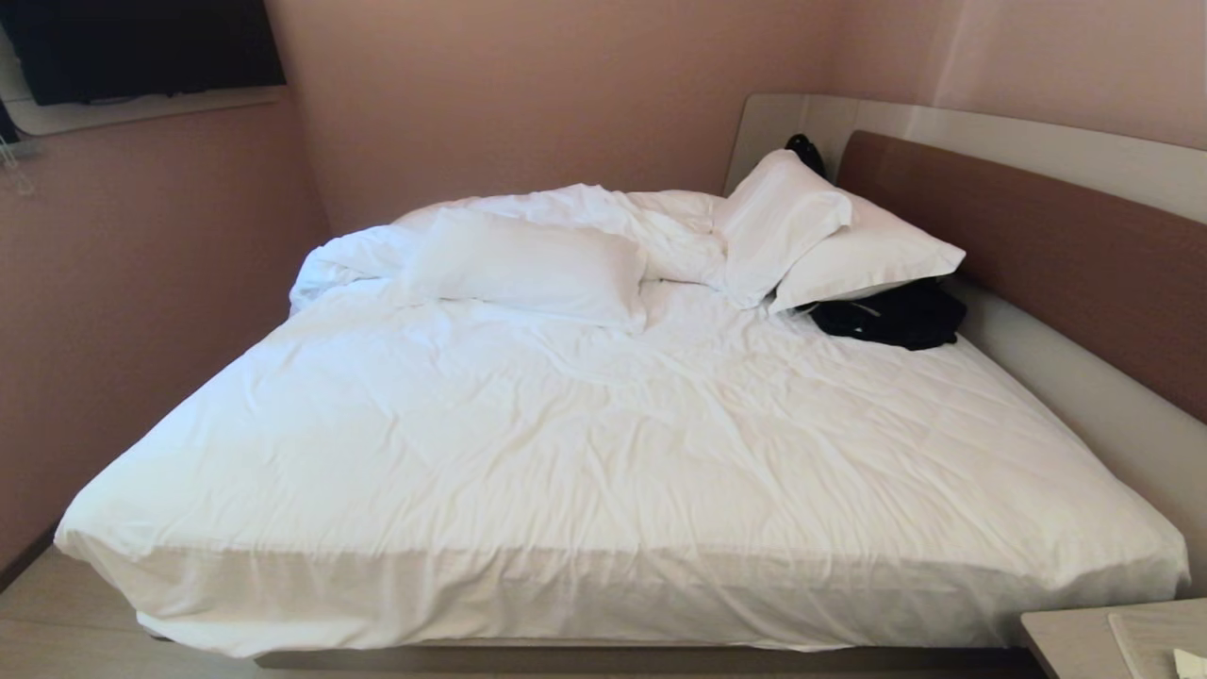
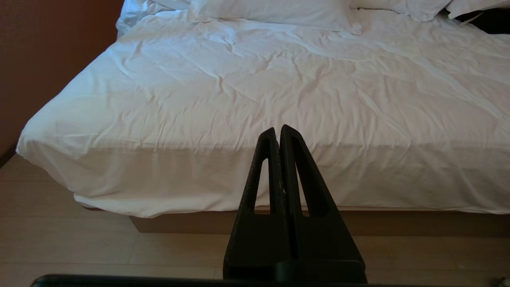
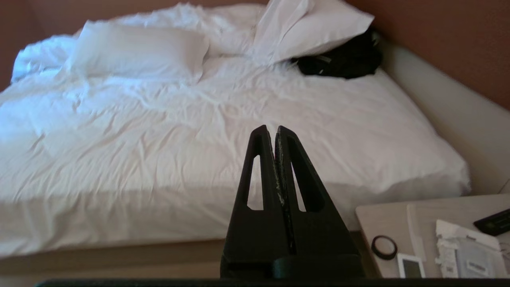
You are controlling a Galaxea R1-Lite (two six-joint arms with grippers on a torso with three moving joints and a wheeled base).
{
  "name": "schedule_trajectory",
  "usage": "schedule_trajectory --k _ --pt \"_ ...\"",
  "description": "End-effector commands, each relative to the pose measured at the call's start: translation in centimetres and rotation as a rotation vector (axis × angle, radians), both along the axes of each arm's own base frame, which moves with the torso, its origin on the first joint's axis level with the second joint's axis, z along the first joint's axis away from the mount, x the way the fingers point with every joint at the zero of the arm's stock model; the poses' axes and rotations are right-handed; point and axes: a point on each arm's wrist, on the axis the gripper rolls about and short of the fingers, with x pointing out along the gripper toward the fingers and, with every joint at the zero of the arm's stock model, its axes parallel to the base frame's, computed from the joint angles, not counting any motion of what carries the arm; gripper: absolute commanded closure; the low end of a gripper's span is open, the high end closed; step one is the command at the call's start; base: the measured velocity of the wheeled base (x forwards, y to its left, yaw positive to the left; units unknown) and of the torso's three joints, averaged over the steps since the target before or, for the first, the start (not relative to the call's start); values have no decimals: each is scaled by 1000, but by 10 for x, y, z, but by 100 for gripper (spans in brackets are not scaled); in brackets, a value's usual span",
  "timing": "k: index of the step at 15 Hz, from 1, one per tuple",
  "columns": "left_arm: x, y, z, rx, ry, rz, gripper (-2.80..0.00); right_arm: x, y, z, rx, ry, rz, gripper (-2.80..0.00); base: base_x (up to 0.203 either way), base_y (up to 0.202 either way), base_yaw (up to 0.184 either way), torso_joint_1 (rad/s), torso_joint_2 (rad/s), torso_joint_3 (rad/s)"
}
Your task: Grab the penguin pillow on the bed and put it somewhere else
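We cannot find the penguin pillow in any of our three views: the bed shows only its rumpled white duvet, one plain white pillow lying on the far side, two more white pillows propped near the headboard, and a black bundle tucked under them. Whether the task's pillow is hidden, already taken elsewhere, or simply outside our frames, we cannot tell, so we judge that nothing visible confirms either a finished move or a pending one. Our left gripper hangs short of the bed's near edge above the floor with its fingers pressed together on nothing; our right gripper is likewise closed and empty, pointing over the bed. Neither arm appears in the head view. Only the right wrist view shows the desk beside the bed, carrying a dark ring, papers and a small white device; the head view catches just its corner.
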Motion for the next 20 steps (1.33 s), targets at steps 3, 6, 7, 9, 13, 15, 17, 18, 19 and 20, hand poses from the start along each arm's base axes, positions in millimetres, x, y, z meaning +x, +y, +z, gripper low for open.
schedule_trajectory --k 3,6,7,9,13,15,17,18,19,20 --pt "0 0 0 0 -1 1 0 -7 -1 -5 5 -105 -44 0 0 0 0 0 0 0" --pt "0 0 0 0 -1 1 0 -4 -2 -9 -6 -110 -87 0 0 0 0 0 0 0" --pt "0 0 0 0 -1 1 0 -2 -2 -11 -8 -98 -88 0 0 0 0 0 0 0" --pt "0 0 0 0 -1 1 0 3 -2 -17 -9 -74 -88 0 0 0 0 0 0 0" --pt "0 0 0 0 -1 1 0 19 -2 -33 -39 -54 -100 0 0 0 0 0 0 0" --pt "0 0 0 1 -1 1 0 30 -2 -49 -63 -20 -108 0 0 0 0 0 0 0" --pt "0 0 0 0 -1 1 0 37 -2 -60 -72 8 -109 0 0 0 0 0 0 0" --pt "0 0 0 0 -1 1 0 40 -2 -64 -73 25 -107 0 0 0 0 0 0 0" --pt "0 0 0 0 -1 1 0 42 -2 -70 -75 46 -103 0 0 0 0 0 0 0" --pt "0 0 0 0 -1 1 0 44 -2 -75 -77 66 -102 0 0 0 0 0 0 0"
